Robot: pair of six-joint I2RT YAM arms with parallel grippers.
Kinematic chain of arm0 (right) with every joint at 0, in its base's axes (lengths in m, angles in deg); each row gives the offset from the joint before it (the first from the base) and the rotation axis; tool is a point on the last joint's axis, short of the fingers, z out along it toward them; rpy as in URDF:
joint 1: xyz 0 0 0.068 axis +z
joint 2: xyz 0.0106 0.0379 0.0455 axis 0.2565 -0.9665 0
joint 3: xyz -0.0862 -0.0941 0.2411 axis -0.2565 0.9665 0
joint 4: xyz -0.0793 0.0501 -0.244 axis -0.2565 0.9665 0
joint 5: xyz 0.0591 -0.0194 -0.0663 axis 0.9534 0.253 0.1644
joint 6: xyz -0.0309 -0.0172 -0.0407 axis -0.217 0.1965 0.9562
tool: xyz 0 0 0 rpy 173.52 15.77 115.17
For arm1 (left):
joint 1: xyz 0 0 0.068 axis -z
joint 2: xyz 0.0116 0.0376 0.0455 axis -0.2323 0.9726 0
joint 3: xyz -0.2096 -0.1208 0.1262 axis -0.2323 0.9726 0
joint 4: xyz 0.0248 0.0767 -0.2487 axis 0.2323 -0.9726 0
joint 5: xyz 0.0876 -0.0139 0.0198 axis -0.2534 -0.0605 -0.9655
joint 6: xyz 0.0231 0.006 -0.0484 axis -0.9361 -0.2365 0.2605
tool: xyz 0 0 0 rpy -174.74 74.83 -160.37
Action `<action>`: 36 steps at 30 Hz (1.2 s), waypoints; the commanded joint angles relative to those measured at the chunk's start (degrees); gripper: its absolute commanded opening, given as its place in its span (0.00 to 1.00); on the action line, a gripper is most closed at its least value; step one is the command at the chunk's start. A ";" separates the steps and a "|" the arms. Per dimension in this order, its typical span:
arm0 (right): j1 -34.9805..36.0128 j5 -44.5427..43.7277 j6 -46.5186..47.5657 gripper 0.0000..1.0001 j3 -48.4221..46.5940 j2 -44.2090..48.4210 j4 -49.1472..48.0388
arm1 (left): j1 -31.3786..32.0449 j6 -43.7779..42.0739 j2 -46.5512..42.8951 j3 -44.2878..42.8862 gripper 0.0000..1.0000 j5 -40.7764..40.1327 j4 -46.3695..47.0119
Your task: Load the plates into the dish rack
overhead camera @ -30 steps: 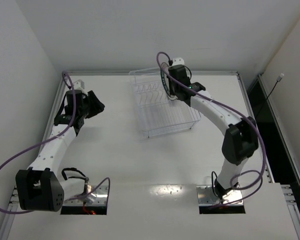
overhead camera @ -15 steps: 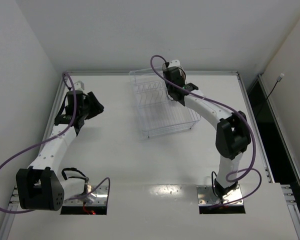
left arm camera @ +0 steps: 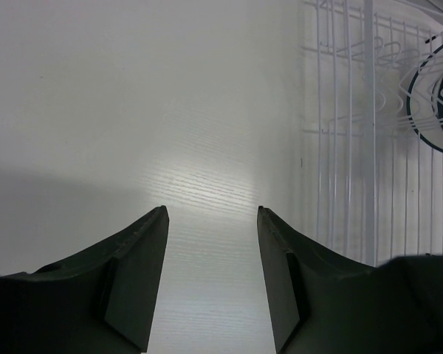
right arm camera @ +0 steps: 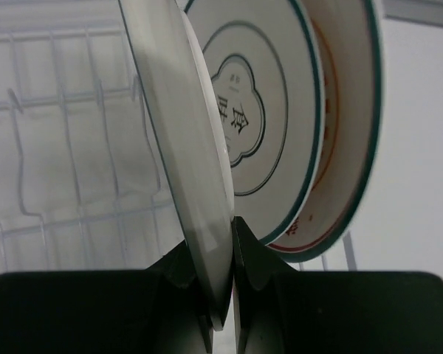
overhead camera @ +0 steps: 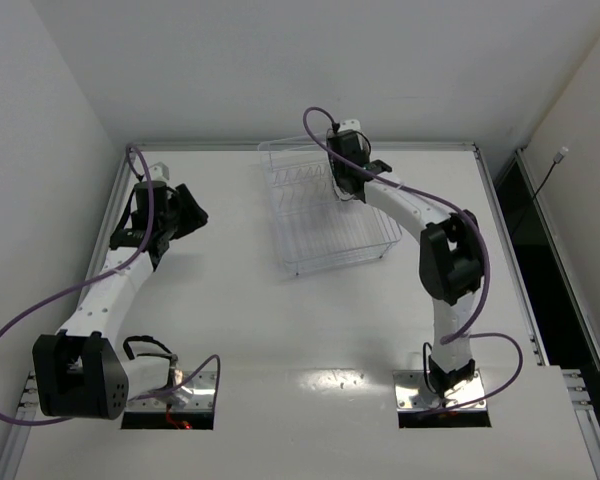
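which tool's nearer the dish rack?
Right. Right tool is over the clear wire dish rack, far side, shut on a pale round plate; left tool is off to its left.

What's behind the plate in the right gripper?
Two more plates, upright: a teal-ringed plate with a central motif, then a teal-rimmed plate with orange inside. The held plate and fingers hide their lower edges.

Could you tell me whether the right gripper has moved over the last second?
Yes. In the top view the right gripper has moved lower over the dish rack, which stayed put; it grips a plate.
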 commanded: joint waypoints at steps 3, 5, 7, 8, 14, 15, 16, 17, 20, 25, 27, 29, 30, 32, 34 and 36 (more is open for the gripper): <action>-1.58 3.23 -1.47 0.00 -3.06 -1.63 -0.34 | -0.22 -0.54 0.52 0.18 0.48 0.04 0.72; -1.59 4.38 -1.47 0.00 -3.06 -2.25 -0.34 | -0.22 -0.54 0.52 0.18 0.48 0.56 0.72; -2.11 5.95 -1.47 0.05 -3.76 -3.38 0.28 | -0.22 -0.54 1.05 0.18 0.48 0.57 0.72; -2.64 5.96 -1.47 0.12 -4.55 -3.39 0.89 | -0.22 -0.54 1.05 0.18 0.48 1.09 0.72; -3.17 9.65 -3.23 0.42 -6.40 -0.42 3.96 | -0.22 -1.07 2.19 0.18 0.48 2.23 1.24; -3.17 9.66 -3.75 0.42 -6.40 0.47 3.97 | -0.22 -1.07 2.80 0.18 0.48 3.02 1.24; -3.17 9.66 -3.76 0.46 -6.40 1.43 5.10 | -0.22 -1.07 2.81 -0.34 0.48 3.55 1.24; -3.17 9.66 -4.37 0.48 -6.40 3.79 5.89 | -0.22 -1.59 3.33 -0.35 0.48 4.60 1.24; -1.94 10.61 -4.37 0.54 -4.57 9.25 8.01 | -0.22 -2.30 3.34 -0.35 0.48 8.11 2.56; -1.41 17.38 -5.69 0.68 6.49 25.92 8.97 | -0.22 -2.91 2.72 0.88 0.48 15.59 5.29; -1.41 19.67 -6.92 0.68 12.45 30.69 10.11 | -0.22 -3.44 2.72 0.88 0.48 17.52 6.69; -2.19 22.29 -8.75 0.69 20.53 39.09 10.12 | -0.22 -3.44 2.72 1.40 0.48 18.58 7.21; -2.20 23.27 -8.77 0.69 23.36 42.28 10.12 | -0.22 -3.44 2.72 1.41 0.48 18.59 7.22; -2.20 21.97 -9.56 0.69 27.68 48.08 10.12 | -0.22 -2.92 2.72 1.41 0.48 19.11 7.22; -2.20 20.21 -10.09 0.70 31.73 55.04 12.22 | -0.22 -2.91 3.25 1.41 0.48 19.64 7.22; -2.20 18.02 -10.09 0.70 33.85 59.77 15.02 | -0.22 -2.91 3.25 1.41 0.48 20.17 7.83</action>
